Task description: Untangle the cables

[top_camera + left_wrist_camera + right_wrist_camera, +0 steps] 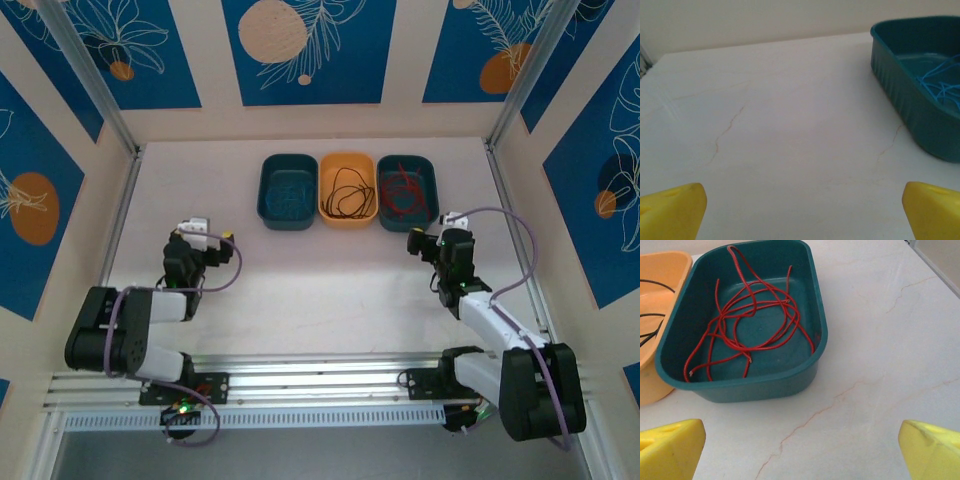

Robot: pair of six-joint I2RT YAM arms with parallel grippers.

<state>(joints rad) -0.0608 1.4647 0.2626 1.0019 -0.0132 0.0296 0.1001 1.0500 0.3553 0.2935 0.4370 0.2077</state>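
3 bins sit side by side in a row at the far end of the table [320, 300]. The left teal bin [266, 190] has the blue cable [930, 84] in it, a loose tangle, can't tell which way it runs. The middle orange bin [347, 157] holds the black cable [347, 192] in roundish loops. The right teal bin [817, 315] has the red cable [755, 325], with loops stretched along the bin's length and 1 strand climbing to the far rim. The left gripper [802, 210] and right gripper [801, 450] both have yellow fingers spread wide, holding nothing, on the near side of the bins
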